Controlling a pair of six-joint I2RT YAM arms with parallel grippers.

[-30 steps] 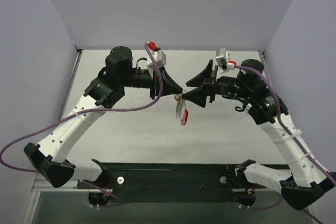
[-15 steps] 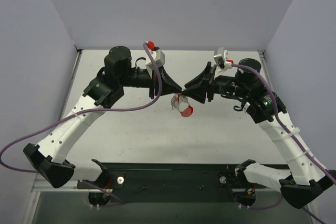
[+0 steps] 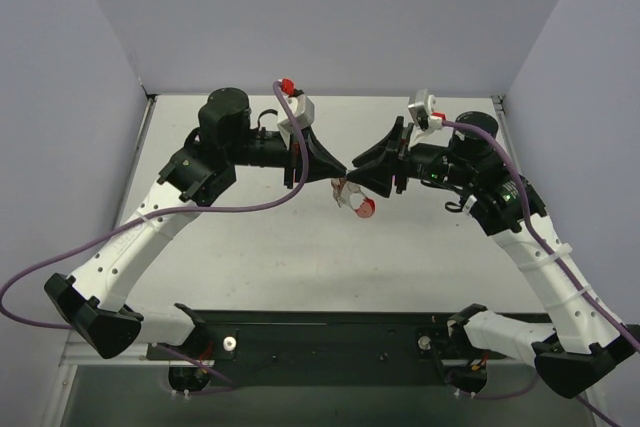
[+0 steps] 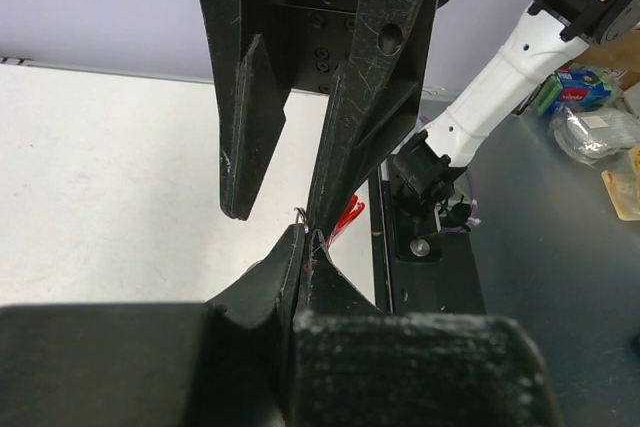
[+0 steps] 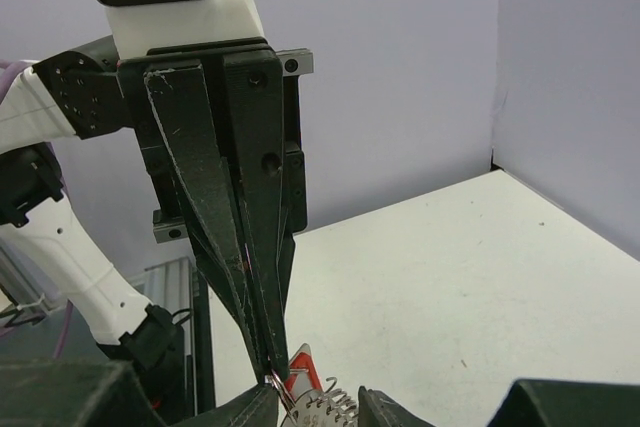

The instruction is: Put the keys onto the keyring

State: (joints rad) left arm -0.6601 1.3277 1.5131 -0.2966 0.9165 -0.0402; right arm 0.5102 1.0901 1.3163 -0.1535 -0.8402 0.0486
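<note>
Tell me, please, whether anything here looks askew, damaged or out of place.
Nothing looks damaged or spilled. The one oddity is the keyring, which dangles tilted in mid-air from the tips of the shut left gripper, between the parted fingers of the right gripper, above the table.

Top cam sits high up behind the arms and looks down on the whole table (image 3: pixel 250 247), so it's the wide shot. Left wrist cam peers along its own left gripper (image 4: pixel 305 242), super close, facing the right gripper (image 4: pixel 280 217) head-on. Right wrist cam does the mirror thing from the opposite side. All three share the mid-table spot where both grippers meet.
</note>
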